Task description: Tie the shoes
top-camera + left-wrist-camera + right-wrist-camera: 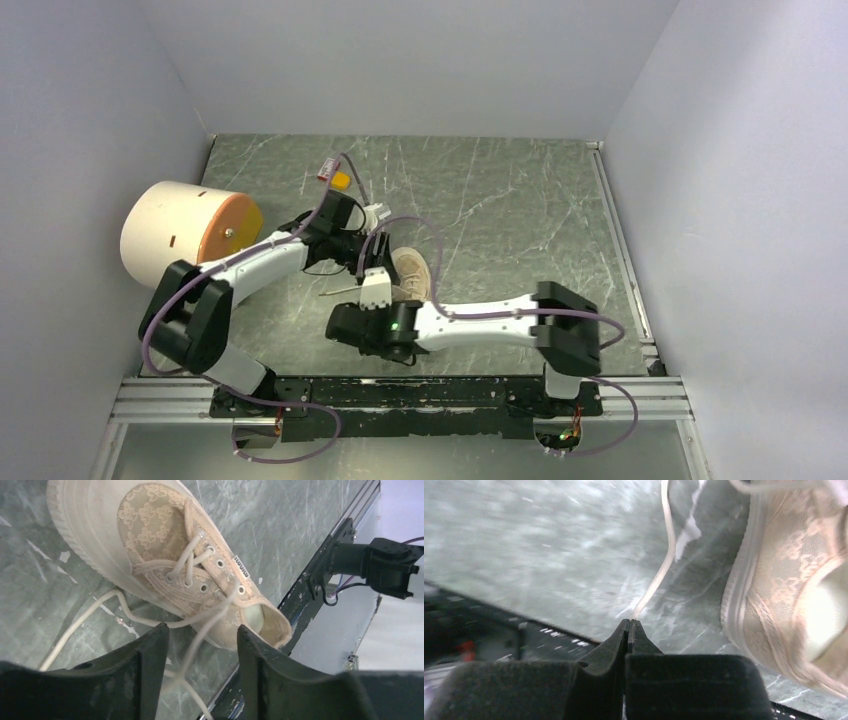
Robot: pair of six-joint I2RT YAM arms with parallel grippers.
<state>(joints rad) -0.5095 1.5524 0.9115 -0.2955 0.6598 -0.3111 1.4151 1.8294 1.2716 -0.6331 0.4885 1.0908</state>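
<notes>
1. Your sneaker [412, 272] sits sole-down on the table [520, 200].
2. Your left gripper [200, 636] is beside the sneaker, jaws spread, with a loose strand [220, 607] between them.
3. Your right gripper [629, 630] is pressed together, pinching a lace [659, 575] near the sneaker's sole.

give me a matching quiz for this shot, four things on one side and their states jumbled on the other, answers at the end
Things:
1. left hand
2. right hand
3. sneaker
4. cylinder

States:
A. lying on its side at the left of the table
B. shut on a lace
C. open, lace running through its gap
D. untied, upright on its sole

Pairs: 1-C, 2-B, 3-D, 4-A
</notes>
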